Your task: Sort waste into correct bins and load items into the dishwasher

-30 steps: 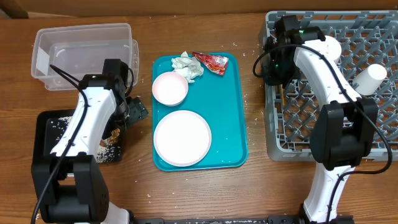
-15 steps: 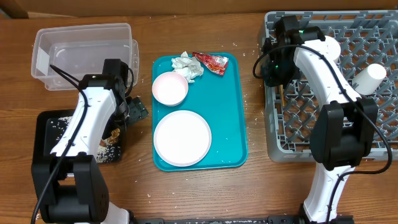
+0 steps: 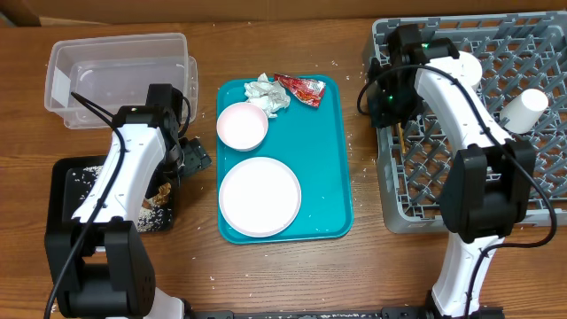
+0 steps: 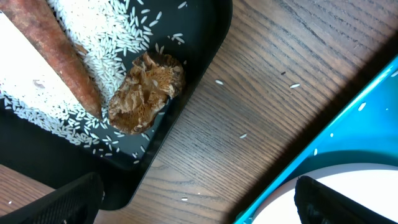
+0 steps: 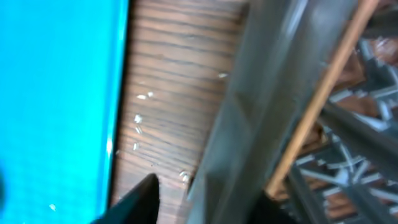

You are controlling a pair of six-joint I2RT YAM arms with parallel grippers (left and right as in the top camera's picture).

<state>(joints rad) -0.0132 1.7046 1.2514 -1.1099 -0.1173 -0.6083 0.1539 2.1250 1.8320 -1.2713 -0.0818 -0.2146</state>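
Your left gripper (image 4: 199, 202) hangs wide open over the black tray's (image 4: 199, 56) rim near the table's left edge. The sausage stick (image 4: 59, 53), crumbly lump (image 4: 146, 93) and rice (image 4: 106, 37) lie inside. Your right gripper (image 3: 390, 105) sits at the dish rack's (image 3: 412, 177) left wall, toward the far right corner, and it is partly open. The wooden stick (image 5: 317, 99) leans in the rack.

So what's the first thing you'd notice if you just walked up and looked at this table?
The bright teal tray in the middle jumps out, carrying a big white plate, a white bowl and a shiny red wrapper. On the right sits a grey dish rack with a white cup inside; on the left, a black tray holds scattered rice.
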